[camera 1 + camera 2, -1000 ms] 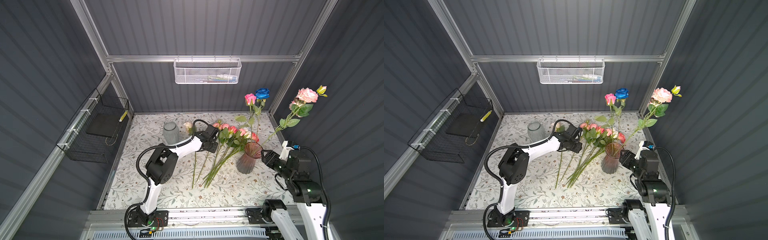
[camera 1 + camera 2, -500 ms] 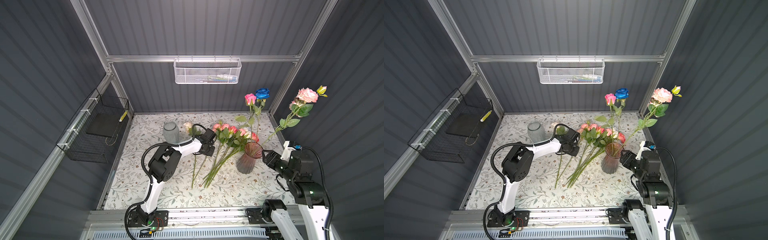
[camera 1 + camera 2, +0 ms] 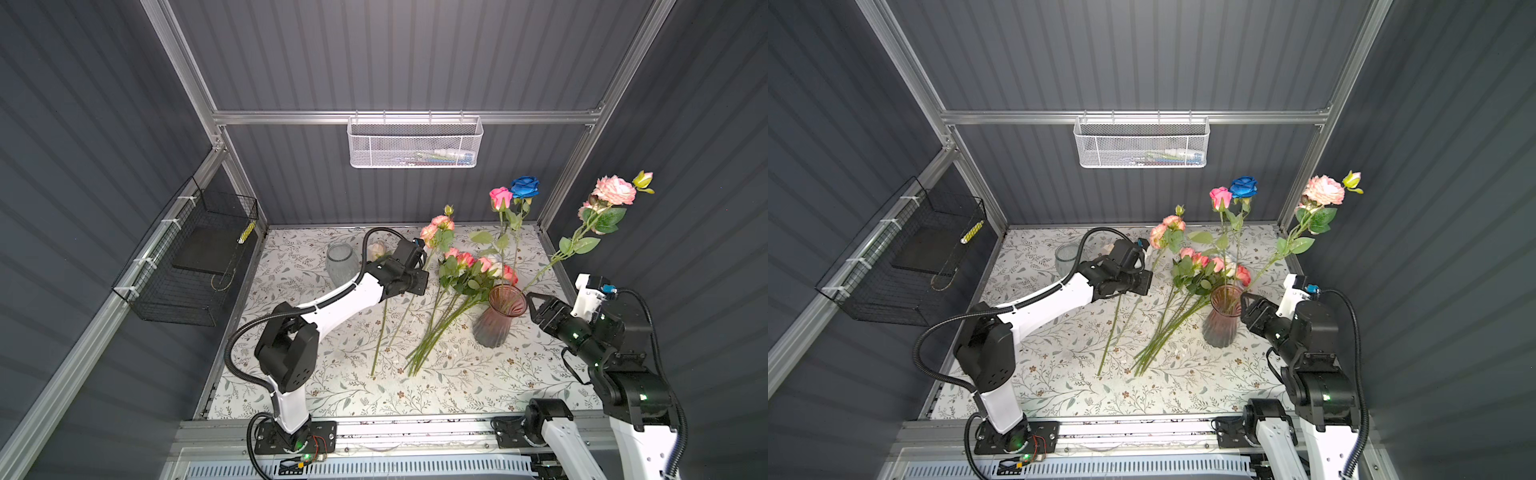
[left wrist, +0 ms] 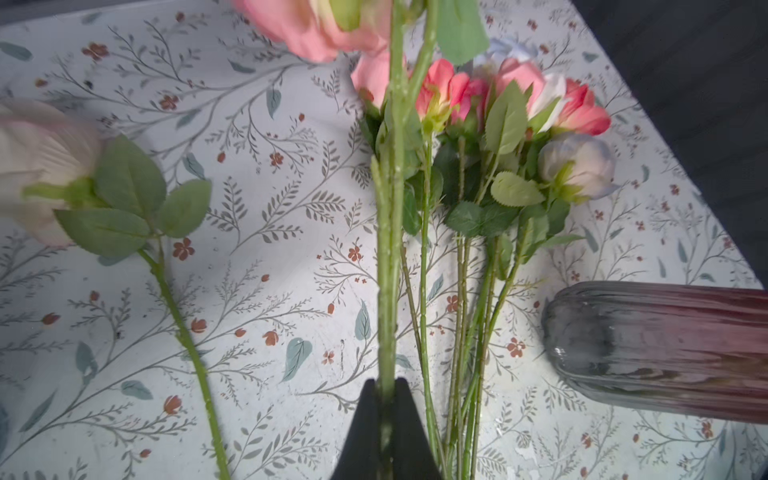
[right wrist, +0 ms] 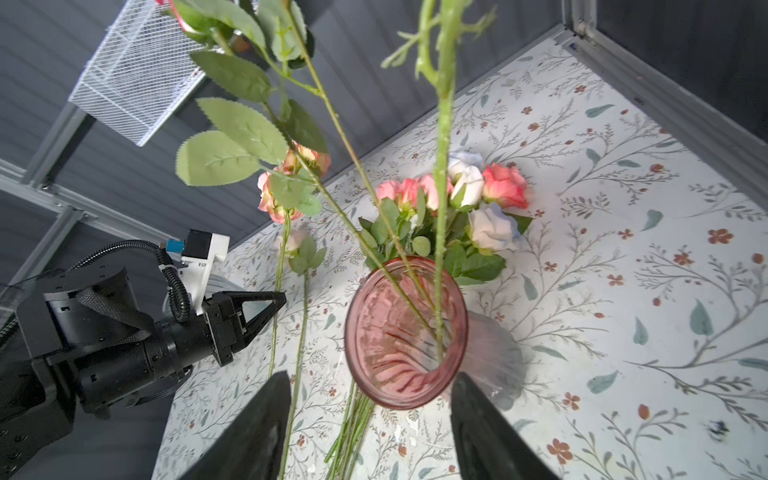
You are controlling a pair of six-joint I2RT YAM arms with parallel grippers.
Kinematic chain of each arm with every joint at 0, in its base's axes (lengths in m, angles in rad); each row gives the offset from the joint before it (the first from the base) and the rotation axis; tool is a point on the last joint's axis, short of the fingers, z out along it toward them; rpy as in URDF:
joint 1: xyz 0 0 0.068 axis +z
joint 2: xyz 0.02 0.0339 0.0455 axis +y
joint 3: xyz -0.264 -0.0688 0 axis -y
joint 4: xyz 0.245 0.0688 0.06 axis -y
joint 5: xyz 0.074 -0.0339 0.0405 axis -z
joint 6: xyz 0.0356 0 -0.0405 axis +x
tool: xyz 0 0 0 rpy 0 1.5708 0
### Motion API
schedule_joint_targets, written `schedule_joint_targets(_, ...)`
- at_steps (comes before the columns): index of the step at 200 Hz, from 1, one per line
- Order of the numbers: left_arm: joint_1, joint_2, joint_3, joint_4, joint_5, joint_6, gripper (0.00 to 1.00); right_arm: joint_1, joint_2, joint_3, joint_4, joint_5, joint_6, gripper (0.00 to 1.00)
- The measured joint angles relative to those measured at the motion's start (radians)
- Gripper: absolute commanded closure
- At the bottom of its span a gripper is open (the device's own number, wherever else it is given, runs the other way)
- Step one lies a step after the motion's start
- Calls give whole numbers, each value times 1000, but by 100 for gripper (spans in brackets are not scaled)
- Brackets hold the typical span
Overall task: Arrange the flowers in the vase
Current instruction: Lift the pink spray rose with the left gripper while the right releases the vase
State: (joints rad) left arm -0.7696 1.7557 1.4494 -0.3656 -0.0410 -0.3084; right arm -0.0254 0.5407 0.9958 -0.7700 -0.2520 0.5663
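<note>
Pinching mid-stem, left gripper (image 4: pixel 385 386) clamps a pink rose (image 4: pixel 390 249) up frame centre; likely light, wiry, springy. Partly open and empty, right gripper (image 5: pixel 372 376) sits just beside pink vase (image 5: pixel 405 332).

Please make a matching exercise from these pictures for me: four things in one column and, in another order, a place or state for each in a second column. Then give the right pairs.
Things
1. blue rose
2. clear vase
3. left gripper
4. right gripper

Places or states
A. open, close to the pink vase
B. stands in the pink vase
C. shut on a rose stem
D. empty, no flower in it

Pairs: 1-B, 2-D, 3-C, 4-A
</note>
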Motion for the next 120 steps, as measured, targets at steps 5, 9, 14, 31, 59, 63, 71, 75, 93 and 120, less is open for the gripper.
schedule_joint_targets(5, 0, -26, -24, 19, -4, -1, 100, 1, 1, 10, 0, -21, 3, 37)
schedule_joint_targets(9, 0, -55, -56, 39, -7, -2, 100, 1, 2, 17, 1, -34, 8, 37)
schedule_joint_targets(14, 0, -90, -91, 58, -8, -2, 100, 3, 3, 26, 3, -50, 10, 37)
schedule_joint_targets(31, 0, -227, -241, 148, -10, -1, 100, 13, 2, 58, 16, -96, 24, 37)
schedule_joint_targets(59, 0, -446, -437, 284, 16, 20, 100, 38, 2, 93, 38, -151, 49, 37)
schedule_joint_targets(63, 0, -465, -451, 301, 23, 22, 100, 44, 2, 95, 43, -156, 55, 37)
schedule_joint_targets(71, 0, -505, -473, 335, 39, 28, 100, 58, 4, 95, 53, -165, 62, 37)
schedule_joint_targets(75, 0, -522, -481, 354, 47, 29, 100, 69, 6, 95, 59, -167, 63, 37)
schedule_joint_targets(93, 0, -579, -495, 421, 87, 33, 100, 148, 28, 97, 81, -162, 75, 37)
schedule_joint_targets(120, -7, -597, -492, 512, 143, 35, 100, 369, 122, 124, 113, -68, 70, 36)
